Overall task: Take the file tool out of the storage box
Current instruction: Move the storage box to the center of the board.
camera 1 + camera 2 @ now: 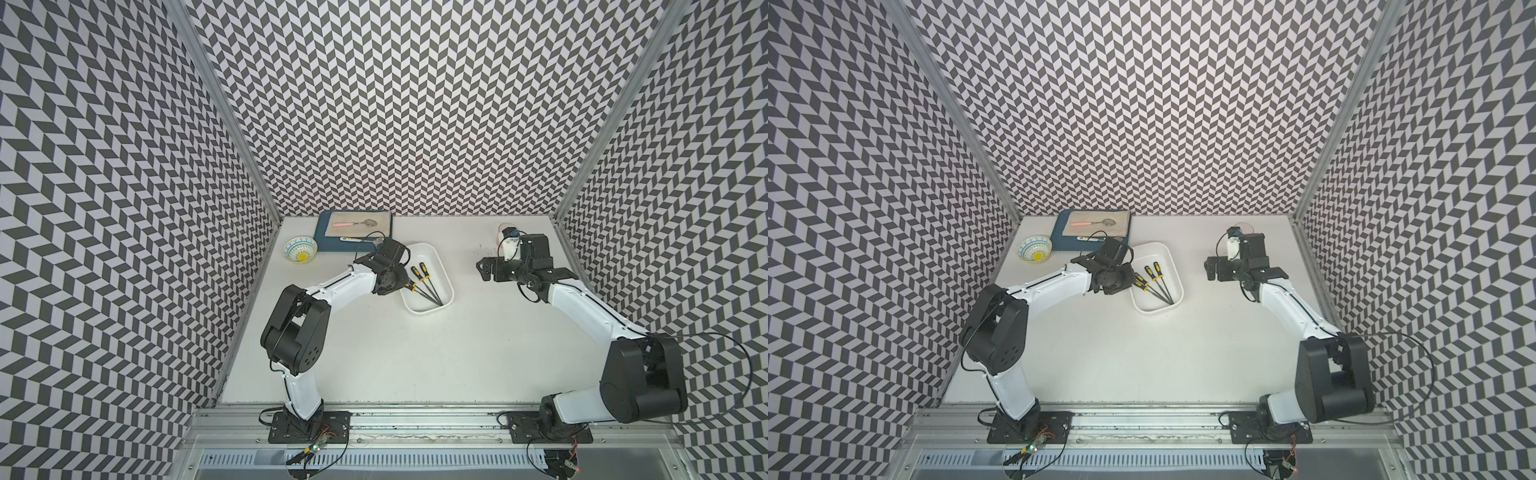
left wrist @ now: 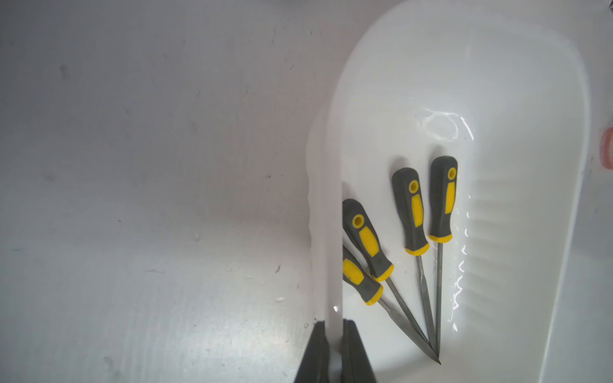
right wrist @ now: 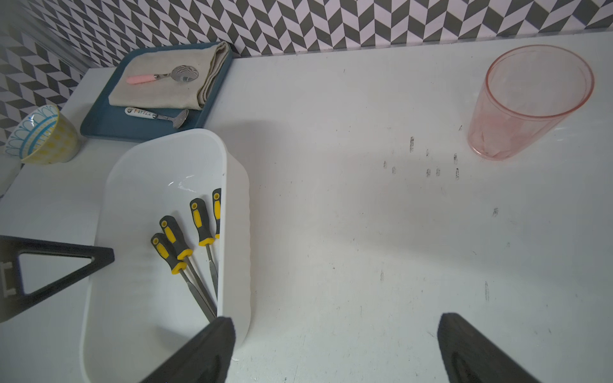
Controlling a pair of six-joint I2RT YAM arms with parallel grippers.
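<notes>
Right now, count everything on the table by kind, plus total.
Grey-and-yellow-handled metal files: 4
White plastic storage box: 1
Dark blue rectangular tray: 1
Folded beige cloth: 1
Metal utensils, pink or white handle: 2
Blue-and-yellow patterned bowl: 1
Pink translucent cup: 1
Total: 11

Table [image 1: 415, 353] w/ box [image 1: 432, 257], tray [image 1: 328, 246], bowl [image 1: 300, 249], cup [image 3: 530, 99]

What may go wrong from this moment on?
1. The left pincer grips the box by its wall, not a file. If it lifts, the box may tilt and the four files slide out.
2. The files lie bunched, tips together, so the open right pincer might catch two.
</notes>
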